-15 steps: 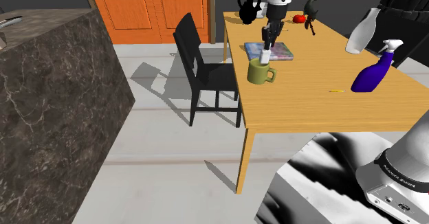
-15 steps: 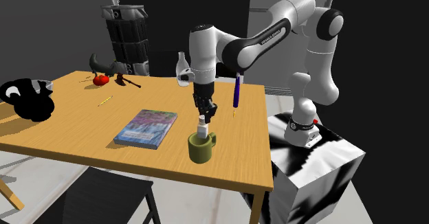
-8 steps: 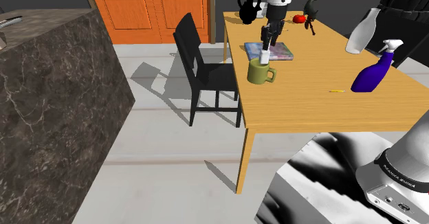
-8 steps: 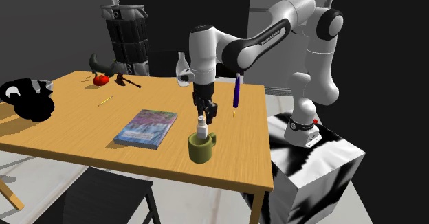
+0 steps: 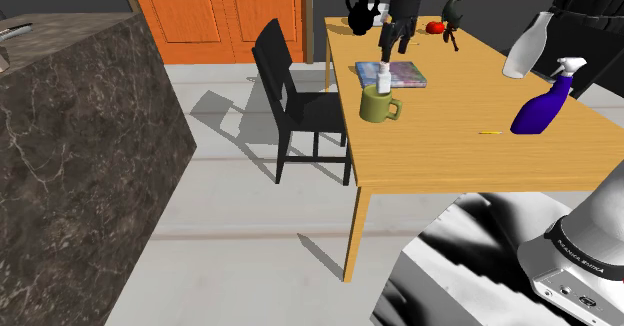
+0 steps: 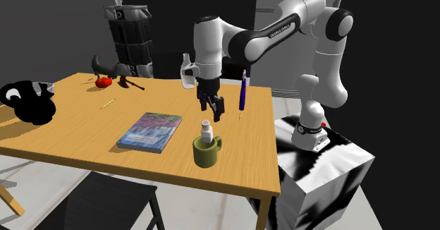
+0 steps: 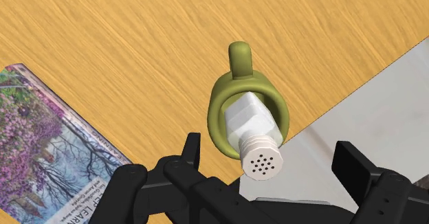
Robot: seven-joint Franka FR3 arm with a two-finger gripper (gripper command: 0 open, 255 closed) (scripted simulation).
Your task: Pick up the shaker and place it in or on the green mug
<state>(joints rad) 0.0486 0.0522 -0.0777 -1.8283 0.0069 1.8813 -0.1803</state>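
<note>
Shaker (image 6: pixel 206 130) stands in the olive mug (image 6: pixel 205 154), below the parted gripper (image 6: pixel 215 111).

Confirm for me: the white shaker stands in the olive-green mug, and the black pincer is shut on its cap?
Not quite. The white shaker does stand in the olive-green mug, but the black pincer is open, hanging above the cap and clear of it, as the second exterior view shows.
</note>
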